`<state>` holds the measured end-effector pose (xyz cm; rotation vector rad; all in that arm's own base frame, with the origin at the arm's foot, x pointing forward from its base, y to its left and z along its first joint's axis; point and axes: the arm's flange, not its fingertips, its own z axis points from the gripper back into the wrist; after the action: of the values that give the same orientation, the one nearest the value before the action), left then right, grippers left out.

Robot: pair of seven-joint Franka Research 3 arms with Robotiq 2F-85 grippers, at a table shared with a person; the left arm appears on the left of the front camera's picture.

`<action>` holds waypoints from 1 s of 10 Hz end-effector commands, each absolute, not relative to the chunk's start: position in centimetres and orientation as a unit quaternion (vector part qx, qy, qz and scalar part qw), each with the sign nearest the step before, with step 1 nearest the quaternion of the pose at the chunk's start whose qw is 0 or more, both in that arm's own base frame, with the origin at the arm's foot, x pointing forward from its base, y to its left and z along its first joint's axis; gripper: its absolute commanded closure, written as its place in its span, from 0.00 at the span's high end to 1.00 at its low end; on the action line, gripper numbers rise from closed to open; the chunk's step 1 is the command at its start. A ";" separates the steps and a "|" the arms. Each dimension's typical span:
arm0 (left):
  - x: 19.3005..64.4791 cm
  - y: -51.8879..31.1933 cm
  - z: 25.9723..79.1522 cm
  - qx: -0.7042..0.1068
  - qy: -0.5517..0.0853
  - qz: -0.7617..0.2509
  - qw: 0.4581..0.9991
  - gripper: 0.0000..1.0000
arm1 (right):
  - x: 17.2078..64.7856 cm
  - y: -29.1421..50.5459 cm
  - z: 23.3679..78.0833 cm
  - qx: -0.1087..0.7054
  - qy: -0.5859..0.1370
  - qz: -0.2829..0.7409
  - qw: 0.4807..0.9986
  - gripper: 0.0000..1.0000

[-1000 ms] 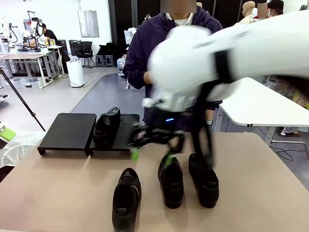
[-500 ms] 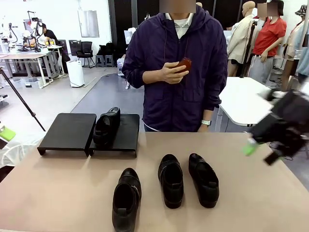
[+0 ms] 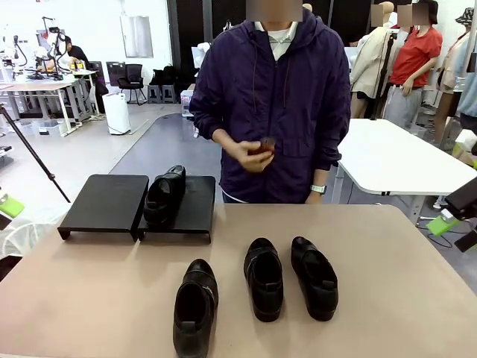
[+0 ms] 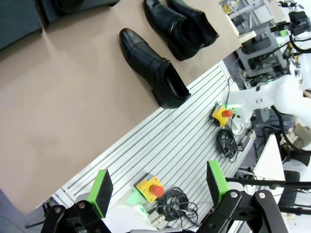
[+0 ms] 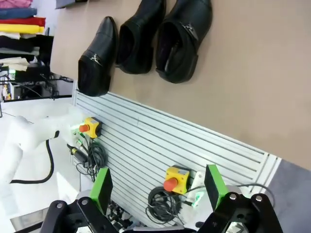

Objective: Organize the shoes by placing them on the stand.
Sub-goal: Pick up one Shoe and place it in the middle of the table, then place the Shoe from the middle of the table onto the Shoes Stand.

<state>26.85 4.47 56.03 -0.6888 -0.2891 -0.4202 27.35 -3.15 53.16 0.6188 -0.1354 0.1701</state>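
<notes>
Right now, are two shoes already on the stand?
No, only one shoe rests on the stand; three others lie on the table.

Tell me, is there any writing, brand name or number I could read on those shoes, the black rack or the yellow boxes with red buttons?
No readable text anywhere in these pictures.
shoes: plain glossy black, no brand or size showing.
stand: bare black panels, no label.
yellow button boxes: any marking is too small to read.

Glossy black shoes point(image 3: 264, 278), black stand point(image 3: 104, 203), tan table point(image 3: 387, 298), purple jacket point(image 3: 283, 112).
</notes>
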 end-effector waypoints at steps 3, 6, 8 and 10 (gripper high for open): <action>27.0 4.5 56.1 -0.342 -0.149 -0.211 0.903 1.00 | 26.8 -2.9 53.6 0.311 -0.070 0.078 0.945 1.00; 27.0 4.5 56.1 -0.342 -0.149 -0.211 0.903 1.00 | 26.8 -2.9 53.6 0.311 -0.070 0.078 0.945 1.00; 27.0 4.5 56.1 -0.342 -0.149 -0.211 0.903 1.00 | 26.8 -2.9 53.6 0.311 -0.070 0.078 0.945 1.00; 27.0 4.5 56.1 -0.342 -0.149 -0.211 0.903 1.00 | 26.8 -2.9 53.6 0.311 -0.070 0.078 0.945 1.00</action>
<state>26.85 4.47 56.03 -0.6888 -0.2891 -0.4202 27.03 -3.05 53.45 0.6215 -0.1394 0.1649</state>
